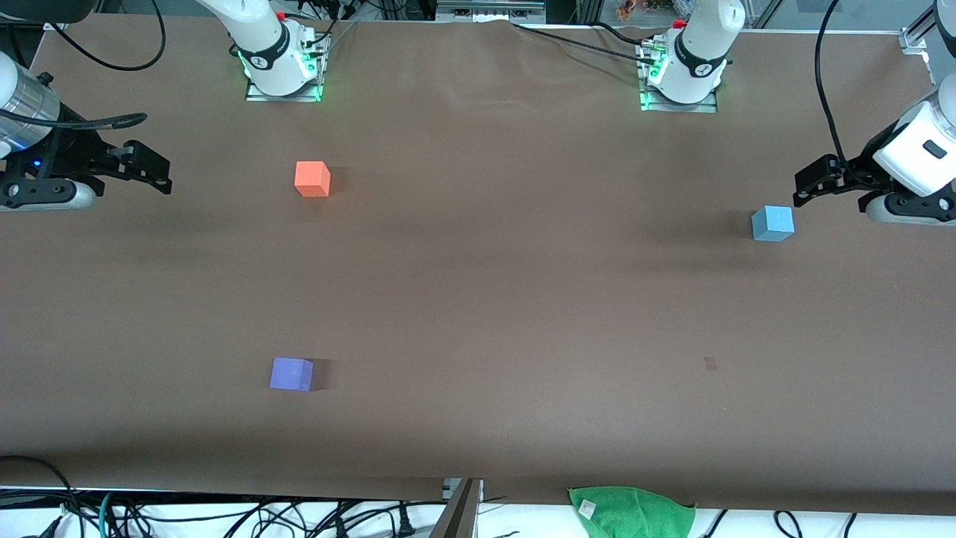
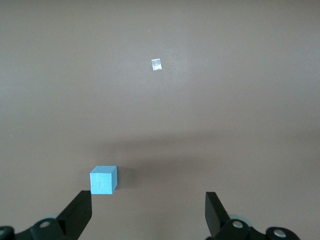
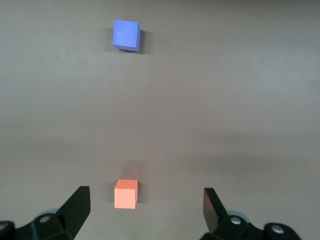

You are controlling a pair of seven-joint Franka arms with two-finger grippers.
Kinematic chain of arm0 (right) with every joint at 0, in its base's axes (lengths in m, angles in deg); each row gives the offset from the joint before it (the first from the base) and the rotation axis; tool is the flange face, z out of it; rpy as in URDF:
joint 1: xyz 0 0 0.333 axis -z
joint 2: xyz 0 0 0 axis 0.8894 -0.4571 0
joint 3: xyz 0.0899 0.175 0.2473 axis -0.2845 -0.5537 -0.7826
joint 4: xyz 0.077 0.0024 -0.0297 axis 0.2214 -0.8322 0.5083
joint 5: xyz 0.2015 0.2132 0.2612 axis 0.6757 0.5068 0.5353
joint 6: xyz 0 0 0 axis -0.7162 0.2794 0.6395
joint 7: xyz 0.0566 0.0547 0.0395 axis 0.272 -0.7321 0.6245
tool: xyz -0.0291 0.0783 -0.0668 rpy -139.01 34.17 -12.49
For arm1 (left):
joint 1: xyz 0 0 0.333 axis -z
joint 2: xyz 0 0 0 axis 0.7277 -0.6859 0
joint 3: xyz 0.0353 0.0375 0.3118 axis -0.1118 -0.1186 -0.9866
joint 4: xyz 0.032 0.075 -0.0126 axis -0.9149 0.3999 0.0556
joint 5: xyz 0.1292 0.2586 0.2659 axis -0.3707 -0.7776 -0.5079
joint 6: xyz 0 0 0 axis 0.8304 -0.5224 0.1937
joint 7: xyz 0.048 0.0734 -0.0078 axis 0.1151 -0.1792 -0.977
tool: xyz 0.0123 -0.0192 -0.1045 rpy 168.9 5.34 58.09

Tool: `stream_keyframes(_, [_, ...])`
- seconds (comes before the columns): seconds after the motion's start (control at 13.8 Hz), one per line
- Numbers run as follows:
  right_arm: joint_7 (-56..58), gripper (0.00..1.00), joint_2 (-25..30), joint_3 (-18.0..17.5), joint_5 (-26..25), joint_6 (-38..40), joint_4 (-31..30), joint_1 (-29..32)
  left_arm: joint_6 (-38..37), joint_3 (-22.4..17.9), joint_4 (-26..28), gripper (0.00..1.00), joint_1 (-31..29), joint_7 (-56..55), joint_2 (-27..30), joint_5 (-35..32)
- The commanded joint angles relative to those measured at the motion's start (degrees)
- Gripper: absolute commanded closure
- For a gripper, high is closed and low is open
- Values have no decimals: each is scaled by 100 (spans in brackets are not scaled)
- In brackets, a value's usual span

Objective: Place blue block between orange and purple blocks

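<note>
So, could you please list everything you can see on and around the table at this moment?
blue block: one, light sky-blue, on the table at the left arm's end.
orange block: one, bright orange, toward the right arm's end.
purple block: one, violet-purple, toward the right arm's end, nearer the front camera than the orange block.
table: one, brown.
cloth: one, green, at the table's edge nearest the front camera.
left gripper: one, black, jaws open, empty, in the air beside the blue block.
right gripper: one, black, jaws open, empty, in the air at the right arm's end.
</note>
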Motion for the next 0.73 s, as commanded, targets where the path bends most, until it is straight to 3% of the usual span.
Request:
stream_keyframes(0.0, [-19,0,-3,-1,21,13,71,31,-164,-45,-219,0,65,-67,-98,-92])
stream_keyframes(0.65, [-2,0,-3,105,249,65,53,111,-190,-45,-228,0,12,-76,-133,-57])
